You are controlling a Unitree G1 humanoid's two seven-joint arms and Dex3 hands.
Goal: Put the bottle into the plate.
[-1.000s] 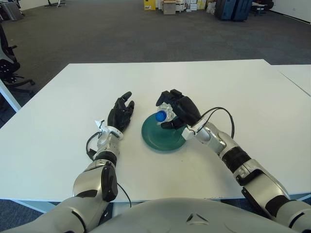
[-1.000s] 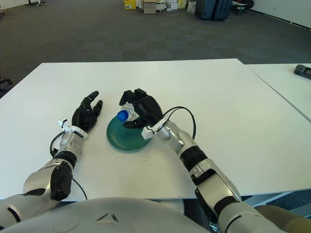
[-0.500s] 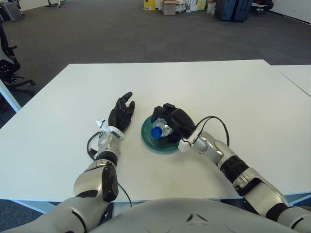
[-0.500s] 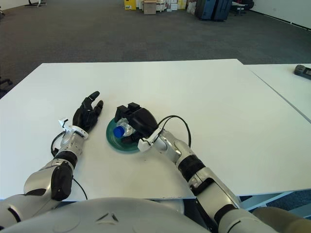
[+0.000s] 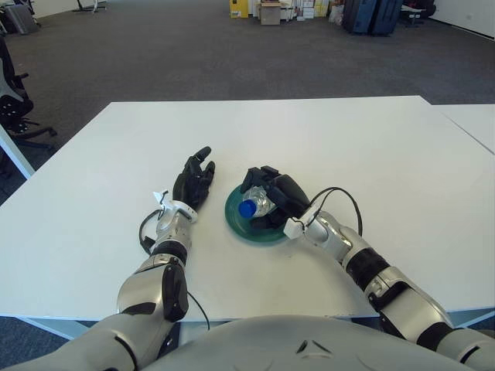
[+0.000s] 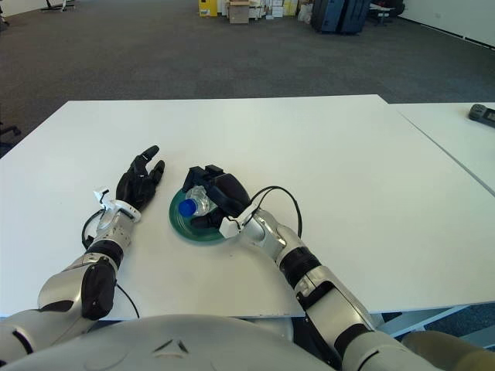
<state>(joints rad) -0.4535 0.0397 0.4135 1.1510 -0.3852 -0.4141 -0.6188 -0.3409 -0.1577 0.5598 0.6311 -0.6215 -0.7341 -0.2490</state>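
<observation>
A large white rectangular table (image 5: 371,147) carries a round dark-green plate (image 5: 240,226) near the middle of its near edge. Over the plate, a crumpled clear plastic bottle with a blue cap (image 5: 251,206) is gripped by the black right hand (image 5: 280,198). The black left hand (image 5: 192,182) is seen flat, fingers extended, beside the plate's left rim.

surface: white table (image 5: 371,147) | on it: green plate (image 5: 236,219)
</observation>
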